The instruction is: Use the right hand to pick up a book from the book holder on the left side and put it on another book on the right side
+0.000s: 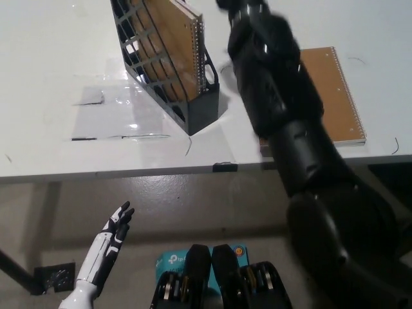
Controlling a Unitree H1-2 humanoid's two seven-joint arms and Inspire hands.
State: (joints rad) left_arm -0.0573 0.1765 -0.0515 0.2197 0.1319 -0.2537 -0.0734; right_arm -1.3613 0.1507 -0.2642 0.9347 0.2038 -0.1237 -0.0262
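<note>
Your right arm (pixel 283 103) was raised over the table, and the book was in the holder.

You could see the black holder (pixel 164 77) standing on the white table (pixel 58 77), left of the middle, with the brown spiral book (pixel 177 45) leaning inside it, its wire spine turned to the right. The other brown book (pixel 335 90) lay flat on the table at the right, and the arm covered its left part. The right hand (pixel 241 8) was at the top edge of the picture, above and to the right of the holder, and it was cut off there, so I cannot tell if its fingers were together or apart. Your left hand (pixel 106 248) rested low at the left, below the table edge, with its fingers apart and holding nothing.
</note>
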